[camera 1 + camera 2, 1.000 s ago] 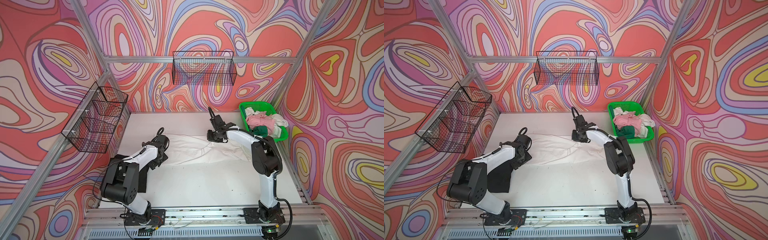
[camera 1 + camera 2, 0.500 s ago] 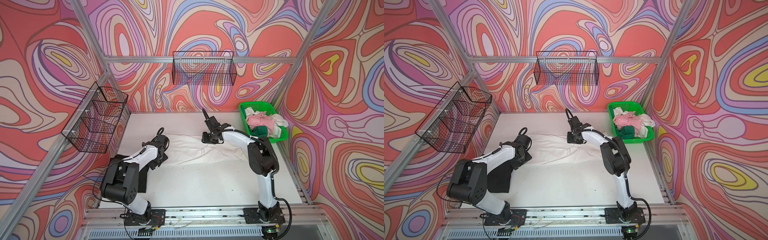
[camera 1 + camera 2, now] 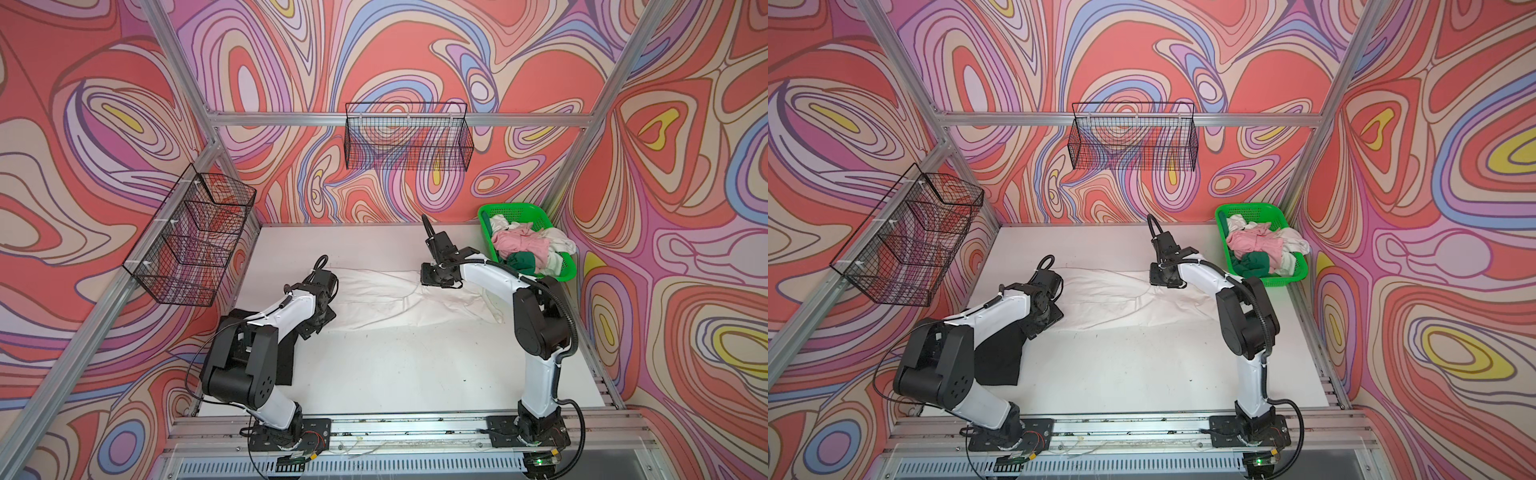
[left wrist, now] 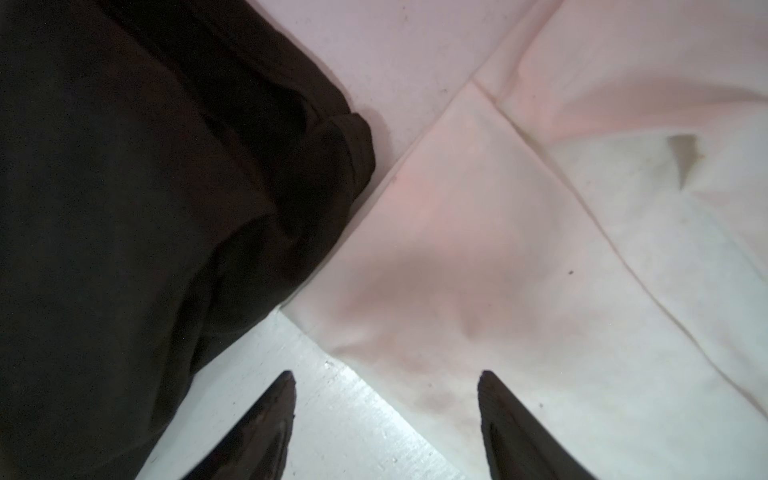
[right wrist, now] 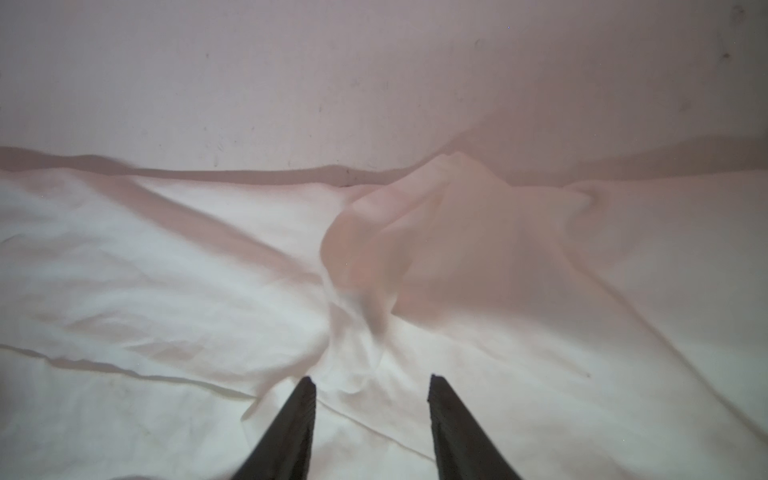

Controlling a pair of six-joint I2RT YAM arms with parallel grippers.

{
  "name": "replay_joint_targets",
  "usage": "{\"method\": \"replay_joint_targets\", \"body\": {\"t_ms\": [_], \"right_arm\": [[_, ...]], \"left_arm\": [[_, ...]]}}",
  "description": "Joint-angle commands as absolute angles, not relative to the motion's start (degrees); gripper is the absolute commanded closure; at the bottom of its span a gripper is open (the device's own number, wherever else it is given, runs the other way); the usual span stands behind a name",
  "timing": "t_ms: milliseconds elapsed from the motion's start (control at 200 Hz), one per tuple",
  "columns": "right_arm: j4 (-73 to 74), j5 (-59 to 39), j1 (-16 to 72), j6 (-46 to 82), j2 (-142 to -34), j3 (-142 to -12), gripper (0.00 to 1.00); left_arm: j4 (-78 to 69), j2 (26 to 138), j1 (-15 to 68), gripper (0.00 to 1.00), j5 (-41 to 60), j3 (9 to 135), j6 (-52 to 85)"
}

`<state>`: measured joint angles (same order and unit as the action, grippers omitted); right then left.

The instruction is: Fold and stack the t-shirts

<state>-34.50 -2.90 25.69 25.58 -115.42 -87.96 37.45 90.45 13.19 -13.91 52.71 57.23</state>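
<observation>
Your left arm (image 3: pixel 286 309) reaches low and forward, wrist pitched down, and your left gripper (image 4: pixel 386 376) shows both jaws spread wide. Your right arm (image 3: pixel 490 278) rises from its base, bends at the elbow and reaches inward. Your right gripper (image 5: pixel 372 380) is aimed down with jaws parted, seemingly a little narrower, though the two wrist views are hard to compare.
</observation>
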Motion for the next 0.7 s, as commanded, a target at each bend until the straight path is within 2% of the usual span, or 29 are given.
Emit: {"method": "replay_joint_targets", "body": {"t_ms": [0,215,386,541,696], "right_arm": [[-30.9,-8.7,25.9,26.4,-118.6,-89.0,0.53],[-30.5,-13.5,27.6,26.2,-123.1,-93.6,0.54],[-27.7,-19.6,28.8,24.0,-120.1,-92.2,0.52],[-28.7,-5.7,26.0,24.5,-113.6,-86.8,0.51],[-33.9,7.1,25.3,20.6,-114.5,-88.5,0.53]], "left_arm": [[38.2,89.4,13.5,0.28,-14.7,52.2,57.9],[38.0,89.8,13.5,0.28,-14.3,52.1,57.9],[38.1,89.5,13.5,0.28,-14.6,52.1,57.8],[37.6,89.5,13.5,0.28,-14.3,51.8,58.0],[37.5,89.9,13.5,0.28,-13.8,52.1,57.9]]}}
